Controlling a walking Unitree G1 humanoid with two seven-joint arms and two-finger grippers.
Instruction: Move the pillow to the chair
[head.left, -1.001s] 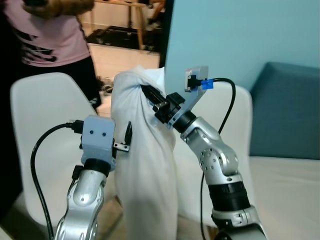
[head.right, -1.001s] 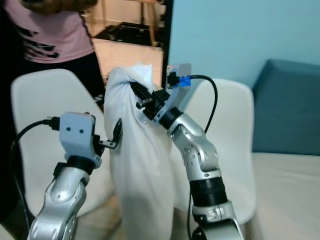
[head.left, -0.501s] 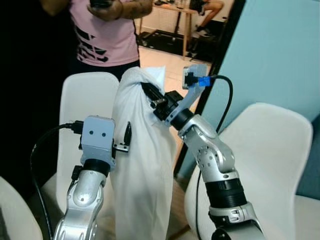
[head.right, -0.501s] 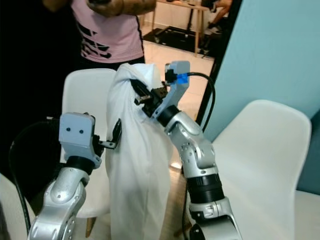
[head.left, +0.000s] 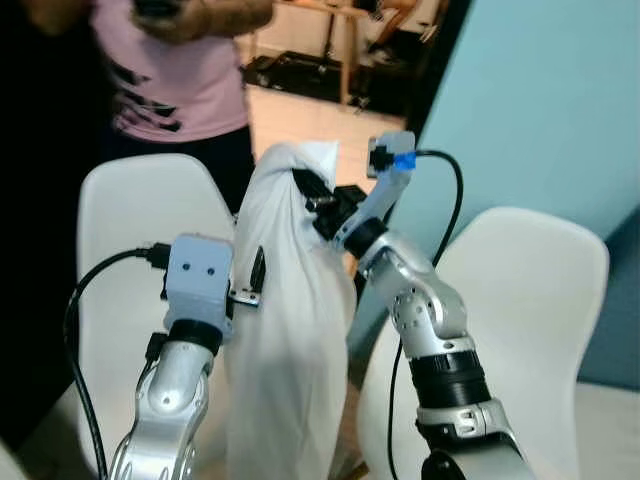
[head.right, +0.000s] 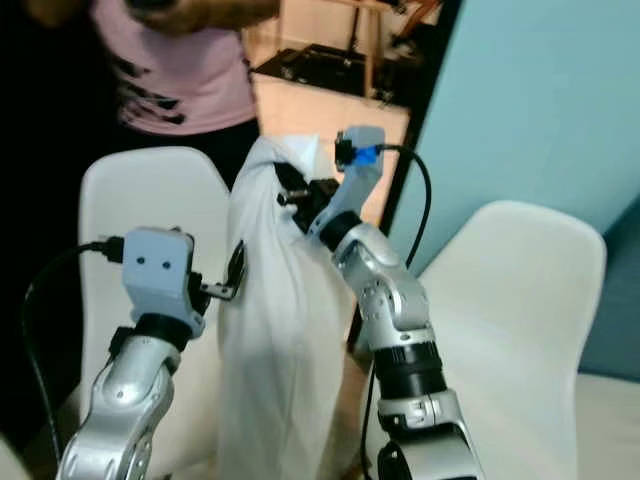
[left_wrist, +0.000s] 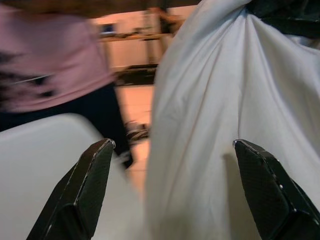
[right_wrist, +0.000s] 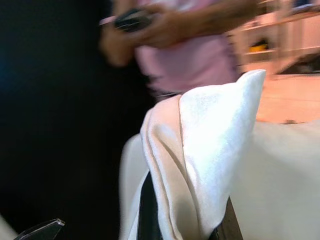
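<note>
White pillow hung upright between two moulded white chairs

The right gripper (head.left: 312, 192) pinches a bunched top corner of the soft, creased cotton pillow (head.left: 285, 340), which hangs long and limp at centre. The left gripper (left_wrist: 175, 195) sits at its 9 o'clock, black textured fingers (left_wrist: 87, 187) spread against the cloth. One smooth shell chair (head.left: 125, 250) stands at 9 o'clock, the other chair (head.left: 520, 300) at 3; a person in a pink shirt (head.left: 170, 80) stands at 11
</note>
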